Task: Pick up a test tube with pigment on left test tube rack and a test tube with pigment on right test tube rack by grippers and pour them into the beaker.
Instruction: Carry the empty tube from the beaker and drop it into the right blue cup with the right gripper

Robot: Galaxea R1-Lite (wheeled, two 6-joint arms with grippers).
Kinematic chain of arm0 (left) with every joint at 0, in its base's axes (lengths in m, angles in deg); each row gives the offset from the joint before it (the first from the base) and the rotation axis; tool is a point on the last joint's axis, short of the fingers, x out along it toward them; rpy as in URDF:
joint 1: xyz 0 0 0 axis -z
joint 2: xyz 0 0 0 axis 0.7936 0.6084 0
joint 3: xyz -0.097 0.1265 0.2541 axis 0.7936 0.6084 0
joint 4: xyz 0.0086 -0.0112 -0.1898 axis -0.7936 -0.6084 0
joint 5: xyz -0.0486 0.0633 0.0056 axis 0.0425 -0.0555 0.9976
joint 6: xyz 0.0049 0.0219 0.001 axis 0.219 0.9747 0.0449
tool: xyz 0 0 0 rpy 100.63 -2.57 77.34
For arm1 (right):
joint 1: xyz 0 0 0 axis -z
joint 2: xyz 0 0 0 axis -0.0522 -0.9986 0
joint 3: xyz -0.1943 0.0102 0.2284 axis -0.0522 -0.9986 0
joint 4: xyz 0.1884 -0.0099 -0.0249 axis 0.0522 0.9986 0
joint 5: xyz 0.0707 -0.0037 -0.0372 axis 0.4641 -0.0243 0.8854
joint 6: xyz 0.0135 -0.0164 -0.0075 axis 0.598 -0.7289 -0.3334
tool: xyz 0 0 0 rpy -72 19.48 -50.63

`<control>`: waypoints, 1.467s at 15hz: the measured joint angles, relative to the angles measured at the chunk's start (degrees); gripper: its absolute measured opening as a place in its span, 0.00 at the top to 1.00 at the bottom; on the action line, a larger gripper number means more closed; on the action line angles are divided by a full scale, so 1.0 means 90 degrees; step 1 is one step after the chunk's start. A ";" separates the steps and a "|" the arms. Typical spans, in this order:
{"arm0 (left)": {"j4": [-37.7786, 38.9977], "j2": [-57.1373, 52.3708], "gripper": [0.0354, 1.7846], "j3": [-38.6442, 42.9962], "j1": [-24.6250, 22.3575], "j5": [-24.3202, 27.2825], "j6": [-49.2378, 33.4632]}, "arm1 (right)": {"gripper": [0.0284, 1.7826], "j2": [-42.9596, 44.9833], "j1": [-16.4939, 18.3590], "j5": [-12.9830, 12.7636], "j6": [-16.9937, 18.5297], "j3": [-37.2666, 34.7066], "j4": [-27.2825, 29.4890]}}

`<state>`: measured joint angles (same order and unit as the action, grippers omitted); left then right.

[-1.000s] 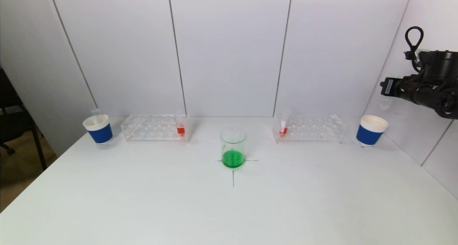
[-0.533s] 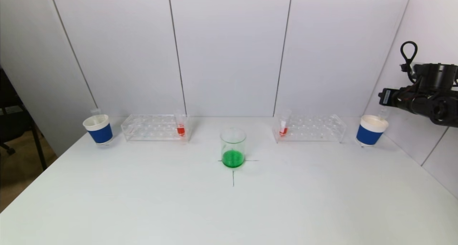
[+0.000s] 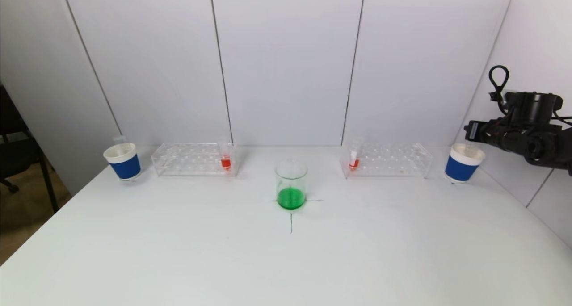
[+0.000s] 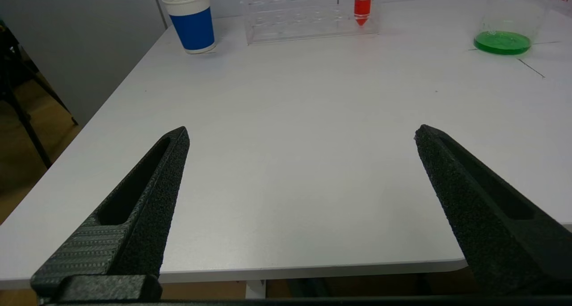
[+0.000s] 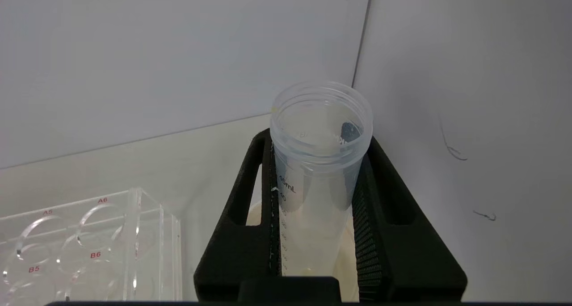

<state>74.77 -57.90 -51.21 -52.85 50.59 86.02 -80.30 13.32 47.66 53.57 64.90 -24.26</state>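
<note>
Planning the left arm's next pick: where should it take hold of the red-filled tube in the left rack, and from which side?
Grip the clear upper part of the tube, above the rack's top plate, coming in from the table's near side. It stands upright in the end hole nearest the beaker, red liquid low down, so only its top is free. The open left hand can then likely lift it straight up.

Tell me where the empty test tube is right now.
The empty test tube is clamped in the right gripper, at the table's far right, directly over the right blue paper cup.
</note>
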 joint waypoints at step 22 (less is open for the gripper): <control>0.0000 0.0000 0.01 0.0000 0.0000 0.0000 -0.0003 | 0.72 0.0000 -0.0065 -0.0007 -0.0003 -0.0851 -0.0741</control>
<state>74.77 -57.90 -51.21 -52.85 50.59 85.99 -80.30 12.73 47.60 53.54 57.24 -30.93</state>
